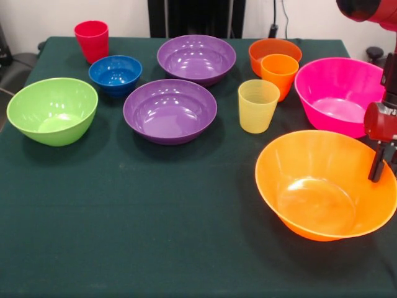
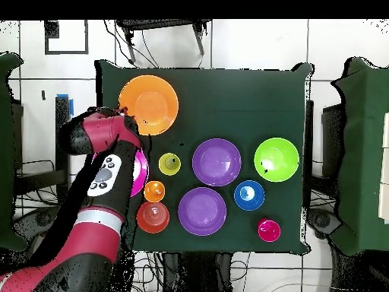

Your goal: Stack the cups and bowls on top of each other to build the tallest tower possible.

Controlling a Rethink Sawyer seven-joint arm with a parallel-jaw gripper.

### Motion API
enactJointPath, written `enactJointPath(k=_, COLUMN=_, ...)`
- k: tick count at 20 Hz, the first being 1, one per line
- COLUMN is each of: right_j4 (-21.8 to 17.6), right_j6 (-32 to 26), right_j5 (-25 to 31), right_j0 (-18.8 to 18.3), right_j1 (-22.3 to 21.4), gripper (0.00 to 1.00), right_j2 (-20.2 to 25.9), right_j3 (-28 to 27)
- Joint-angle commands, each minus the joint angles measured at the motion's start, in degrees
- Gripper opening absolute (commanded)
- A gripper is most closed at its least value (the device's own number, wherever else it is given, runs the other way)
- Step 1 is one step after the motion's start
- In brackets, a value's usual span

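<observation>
Nothing is stacked: every piece stands upright and alone on the dark green tablecloth [image 1: 155, 211]. In the front view, the lime green bowl [image 1: 52, 110] sits at the left edge, with the red cup [image 1: 92, 40] behind it and the small blue bowl [image 1: 115, 74] just beside that cup. Two purple bowls follow toward the middle, one near [image 1: 170, 110] and one farther back [image 1: 196, 58]. Right of them stands the translucent yellow cup [image 1: 258, 105], then the orange-yellow cup [image 1: 279, 75], which stands right in front of the red-orange bowl [image 1: 275, 53]. The large pink bowl [image 1: 340, 94] lies farther right, and the large orange bowl [image 1: 325, 185] sits nearest the camera. At the right edge the gripper [image 1: 379, 162] hangs at the orange bowl's rim; whether its fingers are spread or closed cannot be told, nor whether they grip the rim.
</observation>
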Motion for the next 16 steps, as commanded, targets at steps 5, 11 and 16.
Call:
enactJointPath(k=5, right_j4=1.71, right_j6=9.54, right_j5=0.19, right_j0=0.32, right_j1=1.38, gripper=0.00, right_j2=4.77, right_j3=0.99)
enactJointPath(k=11, right_j4=1.22, right_j6=8.70, right_j5=-1.44, right_j0=-0.37, right_j1=1.06, gripper=1.00, right_j2=5.99, right_j3=1.53)
enactJointPath(k=16, right_j4=1.79, right_j6=9.39, right_j5=0.26, right_j0=0.22, right_j1=1.33, gripper=1.00, right_j2=4.81, right_j3=0.82)
